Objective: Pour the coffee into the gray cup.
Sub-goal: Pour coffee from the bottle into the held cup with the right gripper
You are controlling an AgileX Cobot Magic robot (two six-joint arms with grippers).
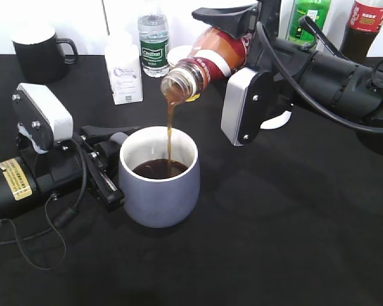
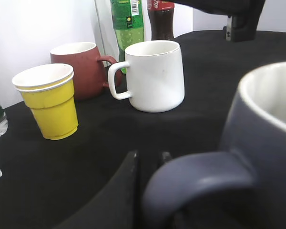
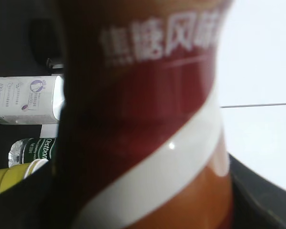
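Coffee (image 1: 170,131) is running in a thin brown stream from the tilted bottle (image 1: 207,60) straight into the gray cup (image 1: 159,177), and we can see a dark pool sitting low inside the white interior. The cup is upright over the black table (image 1: 293,242), near the middle of the exterior view.

Our right claw (image 1: 242,48) is clamped around the bottle's body, holding it mouth-down and to the left, directly above the cup's opening. From the right wrist view the red label with its white band (image 3: 148,119) fills nearly everything, so the bottle is pressed close in the grip.

Our left claw (image 1: 105,159) sits at the cup's handle (image 2: 195,179) on the cup's left side; the handle lies right between the fingers (image 2: 126,191), but we cannot tell whether they are pinching it or just bracketing it.

Behind, in the left wrist view, we spot a yellow paper cup (image 2: 47,101), a brown mug (image 2: 78,67) and a white mug (image 2: 152,74) standing well apart from the gray cup. A black mug (image 1: 41,51) and a small water bottle (image 1: 153,41) stand at the far edge in the exterior view.
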